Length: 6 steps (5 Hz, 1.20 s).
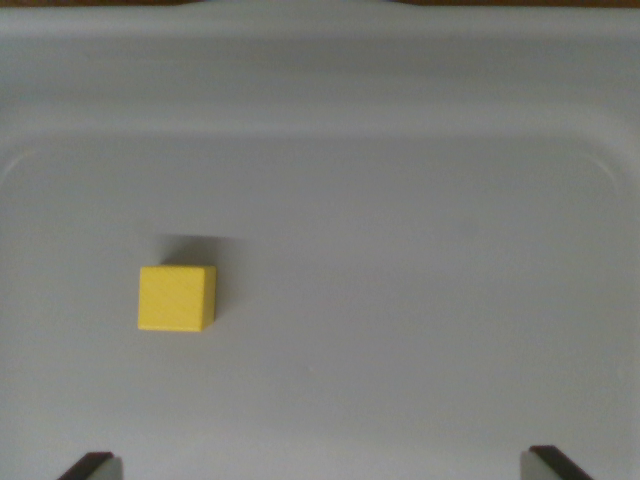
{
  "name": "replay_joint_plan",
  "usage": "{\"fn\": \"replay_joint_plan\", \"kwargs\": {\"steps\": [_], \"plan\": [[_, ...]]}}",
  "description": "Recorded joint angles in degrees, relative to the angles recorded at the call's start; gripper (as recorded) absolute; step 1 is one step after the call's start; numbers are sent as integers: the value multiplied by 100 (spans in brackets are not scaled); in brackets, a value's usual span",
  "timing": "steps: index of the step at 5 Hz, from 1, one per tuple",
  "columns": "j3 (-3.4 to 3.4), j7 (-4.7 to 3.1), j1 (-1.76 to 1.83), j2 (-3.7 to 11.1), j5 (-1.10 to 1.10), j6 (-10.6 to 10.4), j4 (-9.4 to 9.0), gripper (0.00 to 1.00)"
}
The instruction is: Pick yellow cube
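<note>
Two dark fingertips (pixel 95 464) poke up from the bottom edge of the wrist view, one at each lower corner, with a broad stretch of bare surface between them. That wide spread tells me the gripper (pixel 320 468) is released and grasping nothing, readied for a reach rather than a carry.

Up from the left fingertip, a little toward the middle, sits the cube (pixel 176 298). It is yellow, rests flat on one face, and shows its top and a thin sliver of its right side. A soft shadow falls just behind it on the far side. Nothing touches it; it stands alone and well clear of both fingertips.

Around the cube spreads a pale grey tray (pixel 420 300), its floor smooth and bare, its raised rim curving round the far corners. The cube lies in the left half of that floor, some way in from the far rim. Beyond the rim, at the very top edge, a strip of brown shows, probably a table (pixel 520 3), though too little appears to be sure.

By my reading, the cube sits left of the midline between the fingers, so the arm needs to shift that way and forward before descending. Open jaws make sense here: the pick itself is not yet begun.
</note>
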Motion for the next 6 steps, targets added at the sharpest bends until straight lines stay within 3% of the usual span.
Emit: {"fn": "replay_joint_plan", "kwargs": {"steps": [1,2,3,4,5,6], "plan": [[32,51,30,128,0,-198,-92,0],[32,51,30,128,0,-198,-92,0],[65,104,62,262,0,-408,-189,0],[65,104,62,262,0,-408,-189,0],[102,164,98,414,1,-643,-299,0],[102,164,98,414,1,-643,-299,0]]}}
